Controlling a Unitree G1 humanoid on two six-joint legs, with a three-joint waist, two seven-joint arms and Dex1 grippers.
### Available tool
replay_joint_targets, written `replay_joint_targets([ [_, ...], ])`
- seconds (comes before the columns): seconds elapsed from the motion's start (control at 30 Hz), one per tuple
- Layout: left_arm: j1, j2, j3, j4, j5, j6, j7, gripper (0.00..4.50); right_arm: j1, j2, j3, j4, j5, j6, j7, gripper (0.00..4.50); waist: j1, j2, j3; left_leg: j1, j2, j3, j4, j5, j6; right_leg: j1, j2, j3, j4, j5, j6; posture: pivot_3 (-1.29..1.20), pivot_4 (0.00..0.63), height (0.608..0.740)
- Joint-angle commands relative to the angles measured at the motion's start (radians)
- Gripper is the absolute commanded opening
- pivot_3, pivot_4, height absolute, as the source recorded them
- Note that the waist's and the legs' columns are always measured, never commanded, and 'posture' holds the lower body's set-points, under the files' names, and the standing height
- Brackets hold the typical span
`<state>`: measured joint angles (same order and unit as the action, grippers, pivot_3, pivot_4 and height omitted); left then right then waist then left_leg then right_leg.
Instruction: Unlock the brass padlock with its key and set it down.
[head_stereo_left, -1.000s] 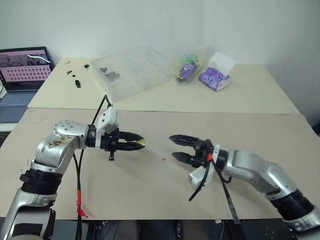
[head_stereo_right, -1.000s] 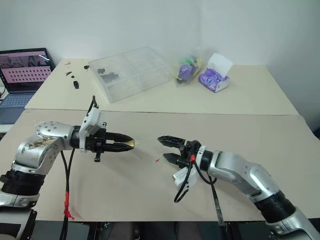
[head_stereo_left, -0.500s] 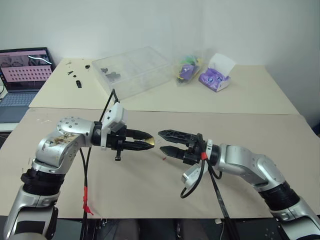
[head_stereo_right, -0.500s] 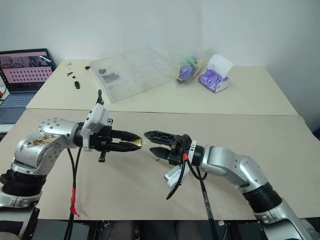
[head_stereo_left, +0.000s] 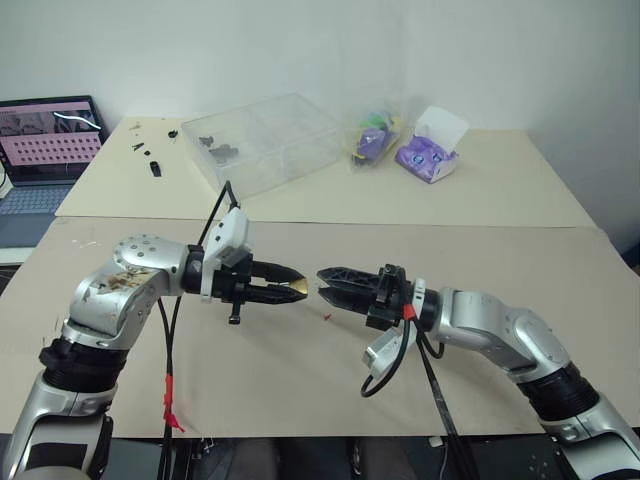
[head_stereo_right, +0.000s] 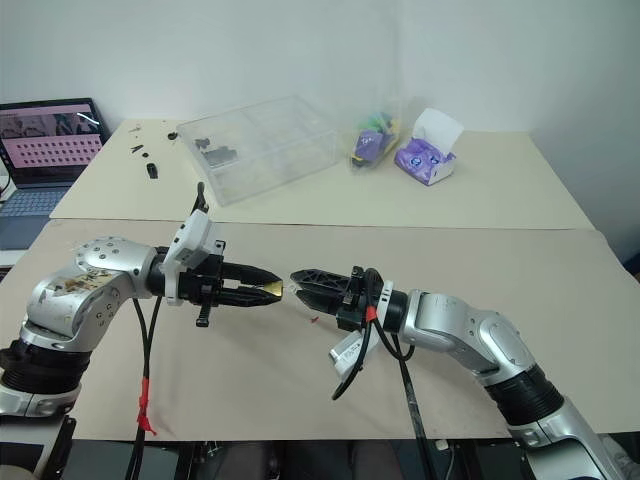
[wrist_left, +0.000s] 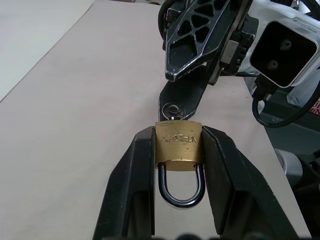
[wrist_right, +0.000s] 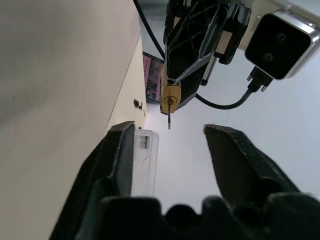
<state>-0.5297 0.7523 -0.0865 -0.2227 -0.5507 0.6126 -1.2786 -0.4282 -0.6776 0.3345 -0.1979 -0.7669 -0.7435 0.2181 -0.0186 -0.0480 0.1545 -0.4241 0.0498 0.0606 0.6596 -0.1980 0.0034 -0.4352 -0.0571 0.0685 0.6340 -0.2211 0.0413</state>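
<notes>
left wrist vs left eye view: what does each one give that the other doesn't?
Left wrist view alone: the padlock's silver shackle hanging between the left gripper's fingers, lettering stamped on the brass body, and the key sticking out of the body's far end, its ring head close to the right gripper's fingers.

Left eye view alone: the table layout, with a clear plastic box, a purple tissue box, a laptop and a tiny red speck on the mat.

Shared: the brass padlock clamped in the left gripper, the right gripper facing it tip to tip.
</notes>
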Motion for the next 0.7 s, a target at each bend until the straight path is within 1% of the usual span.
replay_joint_targets([
  [0.03, -0.012, 0.009, 0.006, -0.013, 0.002, -0.020, -0.004, 0.84, -0.018, 0.011, -0.025, -0.040, 0.008, -0.007, 0.005, 1.06, 0.000, 0.000, 0.000, 0.000, 0.000, 0.000, 0.000, 0.000, 0.000, 0.000, 0.000, 0.000, 0.000, 0.000, 0.000, 0.00, 0.150, 0.740],
  [0.1, -0.013, 0.008, 0.005, -0.011, 0.003, -0.021, -0.002, 0.84, -0.018, 0.016, -0.023, -0.044, 0.007, -0.006, 0.009, 0.31, 0.000, 0.000, 0.000, 0.000, 0.000, 0.000, 0.000, 0.000, 0.000, 0.000, 0.000, 0.000, 0.000, 0.000, 0.000, 0.00, 0.150, 0.740],
  [0.13, -0.013, 0.007, 0.004, -0.010, 0.005, -0.023, 0.000, 0.84, -0.018, 0.019, -0.022, -0.047, 0.008, -0.005, 0.013, 0.08, 0.000, 0.000, 0.000, 0.000, 0.000, 0.000, 0.000, 0.000, 0.000, 0.000, 0.000, 0.000, 0.000, 0.000, 0.000, 0.00, 0.150, 0.740],
  [0.4, -0.017, 0.000, 0.006, -0.006, 0.013, -0.027, 0.010, 0.84, -0.019, 0.027, -0.012, -0.056, 0.030, -0.009, 0.056, 0.08, 0.000, 0.000, 0.000, 0.000, 0.000, 0.000, 0.001, 0.000, 0.000, 0.000, 0.000, 0.000, 0.004, 0.000, 0.000, 0.00, 0.150, 0.740],
  [0.57, -0.012, -0.001, 0.009, -0.009, 0.016, -0.030, 0.015, 0.84, -0.012, 0.025, 0.008, -0.047, 0.132, 0.020, 0.152, 0.08, 0.000, 0.000, 0.000, 0.002, 0.000, 0.000, 0.001, 0.000, 0.000, 0.000, 0.000, 0.000, 0.007, -0.001, -0.001, 0.00, 0.150, 0.740],
  [0.7, -0.008, -0.001, 0.010, -0.011, 0.017, -0.029, 0.018, 0.84, -0.020, 0.032, 0.025, -0.063, 0.301, 0.098, 0.280, 0.08, -0.001, 0.000, 0.000, 0.003, 0.000, 0.000, 0.001, 0.000, 0.000, 0.000, 0.000, 0.000, 0.008, -0.001, -0.001, 0.00, 0.150, 0.740],
])
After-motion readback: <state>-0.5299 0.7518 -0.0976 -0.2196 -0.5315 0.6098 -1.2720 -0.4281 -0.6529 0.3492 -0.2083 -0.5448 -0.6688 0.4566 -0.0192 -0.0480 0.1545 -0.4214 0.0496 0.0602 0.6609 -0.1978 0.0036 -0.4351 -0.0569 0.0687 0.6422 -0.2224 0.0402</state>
